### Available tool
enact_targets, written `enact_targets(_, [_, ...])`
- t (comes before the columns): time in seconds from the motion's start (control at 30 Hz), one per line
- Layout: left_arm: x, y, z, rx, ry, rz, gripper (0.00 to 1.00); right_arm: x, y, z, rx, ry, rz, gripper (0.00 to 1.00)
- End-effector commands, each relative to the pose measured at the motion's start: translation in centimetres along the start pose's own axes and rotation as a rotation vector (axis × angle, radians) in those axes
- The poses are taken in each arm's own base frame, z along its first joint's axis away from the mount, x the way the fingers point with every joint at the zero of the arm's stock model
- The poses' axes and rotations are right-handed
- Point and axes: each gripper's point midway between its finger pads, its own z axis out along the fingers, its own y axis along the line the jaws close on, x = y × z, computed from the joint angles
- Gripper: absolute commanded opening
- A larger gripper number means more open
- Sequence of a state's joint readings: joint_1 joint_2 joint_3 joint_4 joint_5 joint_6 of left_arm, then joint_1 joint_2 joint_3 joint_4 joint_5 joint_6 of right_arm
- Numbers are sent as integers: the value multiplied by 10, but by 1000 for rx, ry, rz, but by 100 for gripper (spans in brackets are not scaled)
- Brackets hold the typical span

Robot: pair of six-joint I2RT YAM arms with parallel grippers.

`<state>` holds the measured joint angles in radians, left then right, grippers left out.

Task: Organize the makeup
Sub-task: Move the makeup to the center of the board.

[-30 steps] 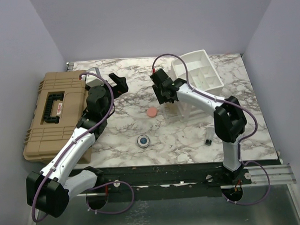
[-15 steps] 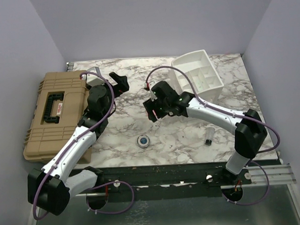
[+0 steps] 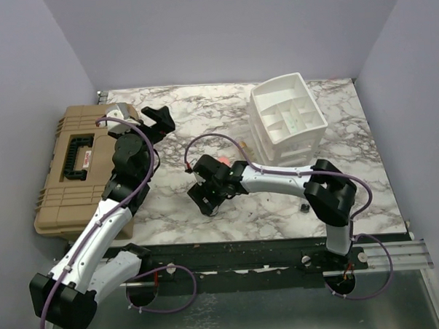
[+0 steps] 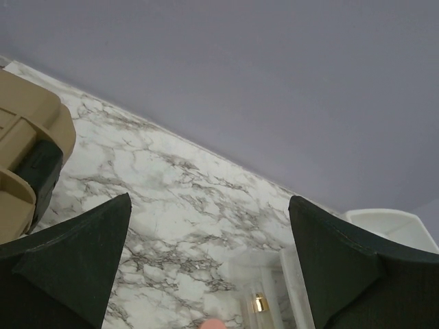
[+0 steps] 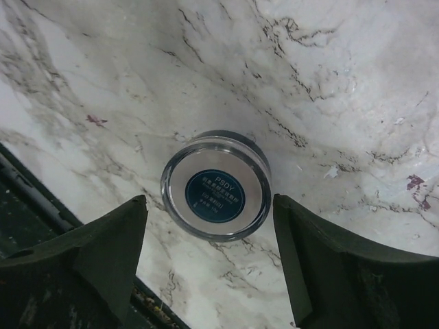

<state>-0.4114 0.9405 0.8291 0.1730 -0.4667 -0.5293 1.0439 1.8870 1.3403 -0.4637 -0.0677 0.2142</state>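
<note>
The round blue compact (image 5: 216, 185) lies flat on the marble. My right gripper (image 5: 209, 205) hangs low over it, open, a finger on each side and a gap to both. In the top view this gripper (image 3: 206, 199) hides the compact. The pink puff (image 3: 223, 159) peeks out just behind the right wrist, and its edge (image 4: 214, 323) shows in the left wrist view. A tiny dark vial (image 3: 306, 204) stands at the near right. My left gripper (image 3: 159, 116) is raised at the back left, open and empty. A small gold-capped bottle (image 4: 258, 301) stands behind clear plastic.
The white compartmented organizer (image 3: 287, 118) stands at the back right, on clear drawers. The big tan hard case (image 3: 77, 163) fills the left side, close beside the left arm. The table's near edge with its black rail (image 3: 245, 251) runs just below the right gripper.
My right arm has swung from beside the organizer toward the near left and down over the compact, its jaws widening. The left gripper has shifted slightly left.
</note>
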Motion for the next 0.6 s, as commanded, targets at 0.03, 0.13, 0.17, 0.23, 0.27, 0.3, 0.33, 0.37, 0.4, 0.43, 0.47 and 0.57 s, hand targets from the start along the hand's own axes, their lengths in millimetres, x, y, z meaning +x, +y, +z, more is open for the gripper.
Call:
enact_targets(0.03, [-17,12,-3,-63,-57,13,99,6,-12,13,91,41,8,80])
enact_targets(0.13, [-18,13,-3,-67,-63,12,99,13,-15,19,113,66,11,81])
enact_targets(0.17, [-17,13,-2,-67,-62,14,99,15,-17,21,123,73,13,81])
enact_targets(0.23, [-14,12,-1,-63,-54,15,99,18,-19,23,136,82,18,80])
enact_targets(0.27, [-13,12,0,-62,-51,13,99,19,-20,24,144,83,21,79])
enact_targets(0.3, [-11,12,2,-60,-45,13,99,19,-20,25,149,81,27,78])
enact_targets(0.33, [-9,11,2,-56,-41,11,99,19,-22,25,157,79,30,75])
enact_targets(0.37, [-6,10,4,-52,-33,12,99,19,-23,25,166,77,33,71])
enact_targets(0.4, [-4,8,5,-44,-26,10,99,18,-25,25,174,74,38,69])
enact_targets(0.43, [-2,6,6,-36,-19,7,99,17,-26,25,185,68,39,68])
enact_targets(0.47, [1,5,7,-28,-9,8,99,15,-29,24,204,59,48,68])
enact_targets(0.57, [9,2,9,-13,15,4,99,8,-36,18,252,19,60,65])
